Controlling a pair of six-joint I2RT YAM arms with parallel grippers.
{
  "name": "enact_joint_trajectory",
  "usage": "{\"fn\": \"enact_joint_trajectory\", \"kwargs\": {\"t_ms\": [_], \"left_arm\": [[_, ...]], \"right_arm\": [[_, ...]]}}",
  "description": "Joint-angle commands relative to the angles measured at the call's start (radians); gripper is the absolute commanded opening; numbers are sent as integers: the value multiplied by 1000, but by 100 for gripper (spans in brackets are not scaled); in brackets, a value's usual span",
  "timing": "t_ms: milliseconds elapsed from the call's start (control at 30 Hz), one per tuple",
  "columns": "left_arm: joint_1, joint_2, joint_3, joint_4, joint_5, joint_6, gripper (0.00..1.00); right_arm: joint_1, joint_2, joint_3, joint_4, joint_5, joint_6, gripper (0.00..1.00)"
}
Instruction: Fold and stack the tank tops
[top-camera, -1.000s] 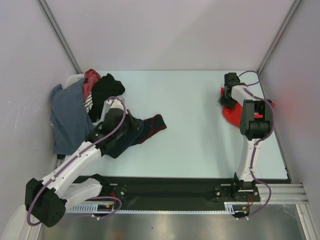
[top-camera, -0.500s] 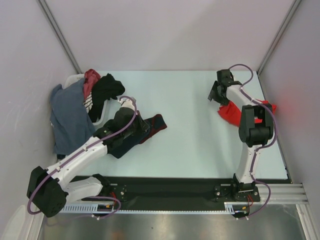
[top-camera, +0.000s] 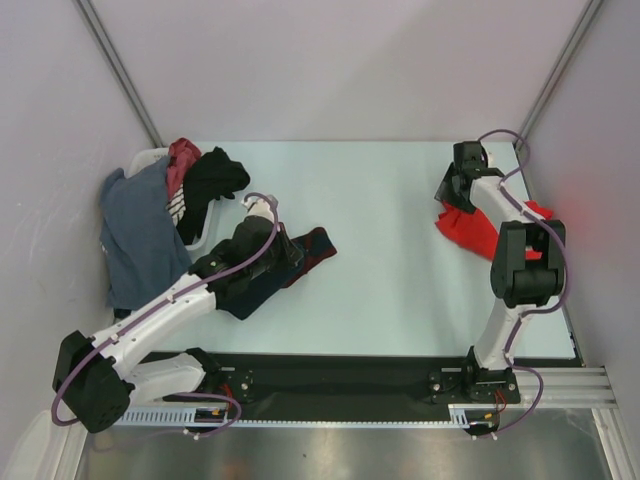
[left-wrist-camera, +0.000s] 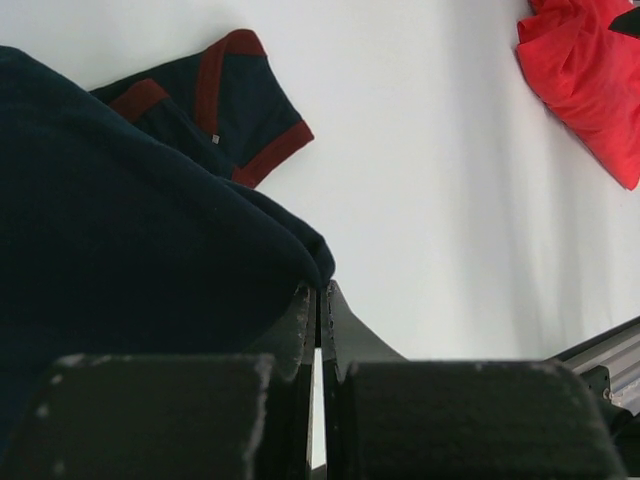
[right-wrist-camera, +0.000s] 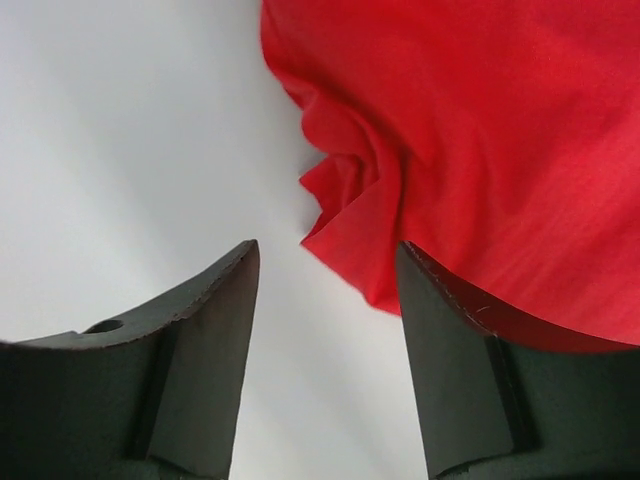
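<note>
From above, my left gripper (top-camera: 288, 250) was left of centre, well above the table (top-camera: 390, 260), holding up part of the navy tank top (top-camera: 315, 243), whose maroon-trimmed end stuck out to the right. At the far left corner the white basket (top-camera: 148, 158) held a heap of other clothes, a grey-blue garment (top-camera: 140, 235) spilling over its near side. My right gripper (top-camera: 452, 190) was at the far right, over the far left edge of the red tank top (top-camera: 470, 228), which lay crumpled by the right wall.

Through my left wrist camera, my fingers were clenched tight, with a bunched fold of the navy tank top (left-wrist-camera: 120, 230) pinched at their tips. Its trimmed end lay flat on the table beyond, and the red tank top (left-wrist-camera: 590, 70) showed far right.

Through my right wrist camera, my gripper (right-wrist-camera: 325, 260) was released, jaws apart. A creased corner of the red tank top (right-wrist-camera: 480, 130) poked into the gap, and the right finger (right-wrist-camera: 445, 340) overlapped the cloth.
</note>
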Motion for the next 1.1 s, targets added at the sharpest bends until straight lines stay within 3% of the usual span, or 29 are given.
{"fn": "enact_joint_trajectory", "kwargs": {"t_ms": [0,233,433,567,667,867,1067], "left_arm": [[-16,-16,54,21,-11,3,0],[-21,-36,62,-11,-37,10,0],[-23,-48,75,-31,-46,18,0],[-23,-53,80,-44,-56,29,0],[-23,-57,91,-65,-57,38,0],[-21,-131,99,-160,-129,21,0],[-19,-255,31,-188,-217,-26,0]], "right_arm": [[0,95,19,25,22,12,61],[41,184,46,41,-88,21,61],[95,106,28,75,-131,-18,66],[107,0,-21,95,-128,-28,77],[139,-69,-105,159,-155,-39,77],[314,-115,-181,249,-304,-65,66],[483,1,-107,223,-291,-64,69]]}}
